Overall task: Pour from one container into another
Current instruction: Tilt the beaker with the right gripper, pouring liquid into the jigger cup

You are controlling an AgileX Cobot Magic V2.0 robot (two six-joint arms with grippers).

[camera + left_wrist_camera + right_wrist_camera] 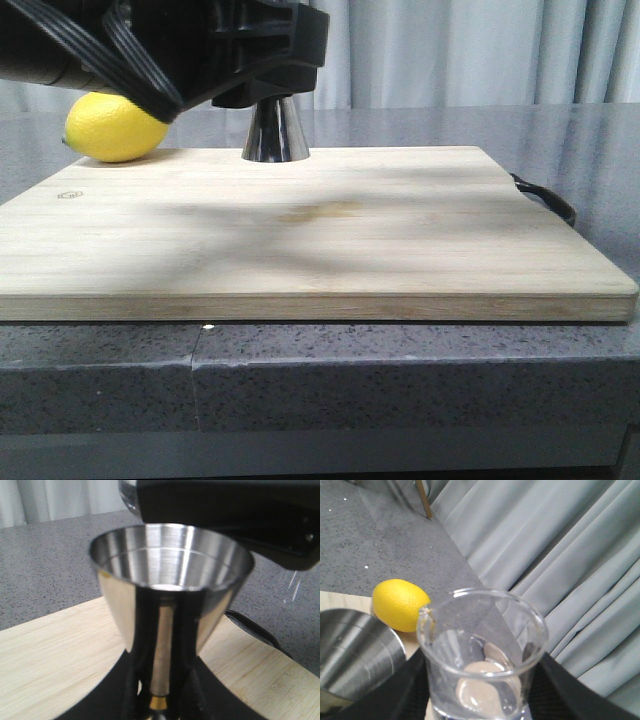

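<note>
Beaker [482, 655] beside jigger [355, 655], wrist-only

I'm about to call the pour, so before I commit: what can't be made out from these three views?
- Front view: the jigger's top cup is hidden behind the dark arm; the whole beaker is out of frame.
- Left wrist view: the jigger's base is cut off by the edge; the left gripper's fingers barely show.
- Right wrist view: liquid inside the beaker is unclear.
- The lemon is partly hidden.
</note>
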